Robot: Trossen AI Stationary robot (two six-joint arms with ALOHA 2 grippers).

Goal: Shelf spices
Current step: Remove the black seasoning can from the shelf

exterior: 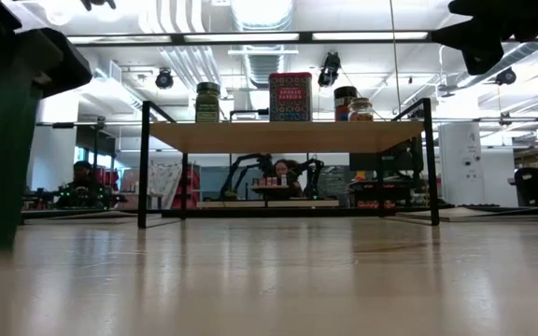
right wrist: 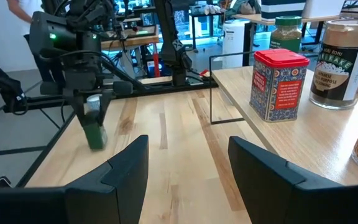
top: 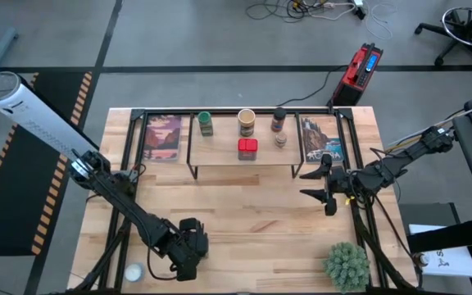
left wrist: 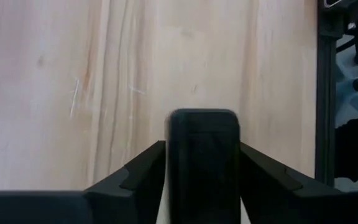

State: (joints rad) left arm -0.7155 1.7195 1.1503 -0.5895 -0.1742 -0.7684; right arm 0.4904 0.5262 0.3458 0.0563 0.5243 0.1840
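The shelf (top: 244,164) stands at the table's far side. It carries the green-lidded jar (top: 206,124), tan round jar (top: 247,123), red square tin (top: 247,148), dark-capped brown bottle (top: 279,120) and tiny clear jar (top: 280,139), each on its base. My left gripper (top: 188,254) is near the table's near edge, shut on the small black box (left wrist: 204,168). My right gripper (top: 312,183) hangs open above the table, before the shelf's right end, touching nothing; the right wrist view (right wrist: 188,146) shows its fingers wide apart. My left gripper pinches the small black box between its two fingers (left wrist: 148,165), one on each side face. In the right wrist view the fingers come from above, pointing down, onto the box's upper part (right wrist: 92,109). The box stands upright with its lower end (right wrist: 96,146) at the tabletop.
Two flat-lying picture cards (top: 164,137) (top: 321,138) flank the shelf. A green spiky plant (top: 347,264) sits at the near right corner. A small white round thing (top: 133,272) lies near the near left corner. Bare wood (top: 252,213) lies between the shelf and the near edge.
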